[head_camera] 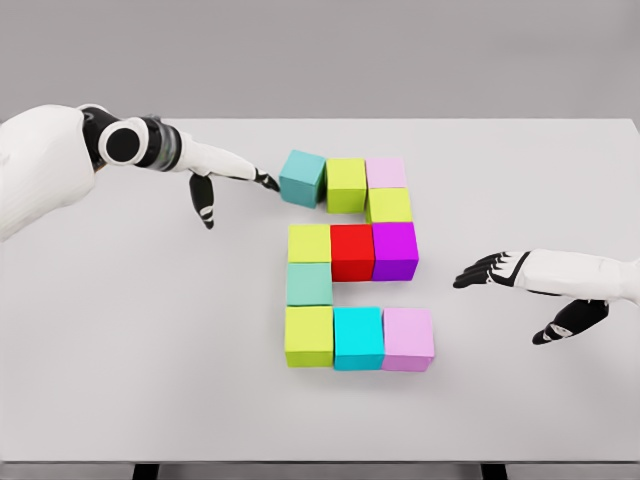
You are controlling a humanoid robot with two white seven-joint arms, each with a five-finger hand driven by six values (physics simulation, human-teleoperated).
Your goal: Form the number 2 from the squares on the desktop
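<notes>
Touching the tilted teal cube [302, 178] at its left side, left hand [228, 178] with fingers spread

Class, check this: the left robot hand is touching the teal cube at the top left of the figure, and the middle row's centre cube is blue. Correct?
One error: in the head view the middle row's centre cube is red, not blue. The left robot hand does reach the teal cube.

Simulated tabletop test scene: plain white desk [120, 350], featureless grey backdrop, coloured cubes [351, 252].
</notes>
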